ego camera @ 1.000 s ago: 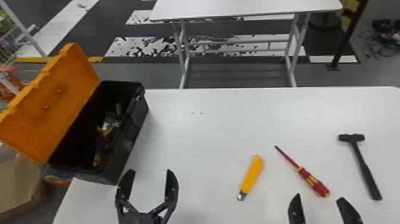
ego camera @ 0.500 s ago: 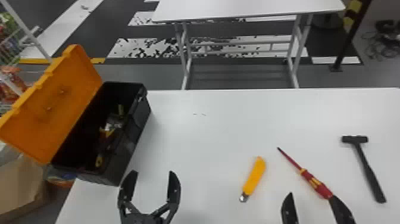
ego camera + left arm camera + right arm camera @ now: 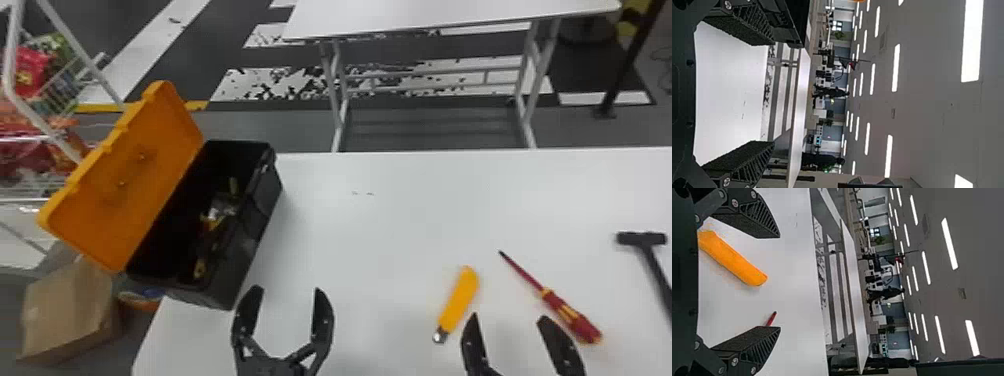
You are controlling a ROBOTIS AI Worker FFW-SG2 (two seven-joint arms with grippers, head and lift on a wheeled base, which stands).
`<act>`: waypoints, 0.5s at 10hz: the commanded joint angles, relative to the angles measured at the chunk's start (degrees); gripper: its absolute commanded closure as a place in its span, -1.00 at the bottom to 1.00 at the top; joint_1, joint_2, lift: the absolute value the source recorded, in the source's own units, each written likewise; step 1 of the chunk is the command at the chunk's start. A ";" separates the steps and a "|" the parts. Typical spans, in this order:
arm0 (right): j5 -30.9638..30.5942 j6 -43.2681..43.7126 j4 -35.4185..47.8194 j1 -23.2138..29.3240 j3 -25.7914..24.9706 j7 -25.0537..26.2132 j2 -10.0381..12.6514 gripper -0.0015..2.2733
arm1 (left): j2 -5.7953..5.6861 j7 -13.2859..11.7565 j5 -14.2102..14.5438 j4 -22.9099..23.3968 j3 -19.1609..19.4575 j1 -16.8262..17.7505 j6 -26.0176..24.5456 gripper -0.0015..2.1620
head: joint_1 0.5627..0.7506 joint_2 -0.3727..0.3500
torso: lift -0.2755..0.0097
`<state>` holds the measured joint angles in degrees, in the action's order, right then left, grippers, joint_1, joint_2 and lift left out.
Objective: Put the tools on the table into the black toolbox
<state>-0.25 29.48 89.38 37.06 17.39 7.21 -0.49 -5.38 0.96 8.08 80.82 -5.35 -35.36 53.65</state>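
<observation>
Black flat-fingered right gripper (image 3: pixel 508 319) is spread, empty, probably to straddle yellow plastic utility knife (image 3: pixel 459 298); matching left gripper (image 3: pixel 289 290): spread, empty.

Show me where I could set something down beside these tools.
The widest bare patch of table lies between the toolbox and yellow knife, beyond the left gripper; more runs behind screwdriver and hammer to the far edge. It's crowded at the near right, where knife, screwdriver and right gripper sit close.
</observation>
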 commanded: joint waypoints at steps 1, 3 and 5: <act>-0.98 -4.48 0.00 -1.47 1.95 1.58 0.23 -0.83 | -0.07 0.01 0.00 -0.13 -0.01 -0.06 0.00 -0.91 | 0.41 0.78 | 0.41; -2.04 -10.63 0.44 -2.70 4.32 4.92 0.32 -0.83 | -0.07 0.01 0.00 -0.22 -0.09 0.03 -0.17 -0.91 | 0.41 0.86 | 0.41; -2.12 -16.78 1.23 -4.37 6.25 6.51 0.54 -0.83 | -0.16 -0.08 0.00 -0.40 -0.36 0.21 -0.35 -0.91 | 0.41 0.94 | 0.41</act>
<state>-2.35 14.37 90.29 33.18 23.14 13.77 -0.02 -5.51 0.89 8.09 80.46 -5.64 -35.18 53.40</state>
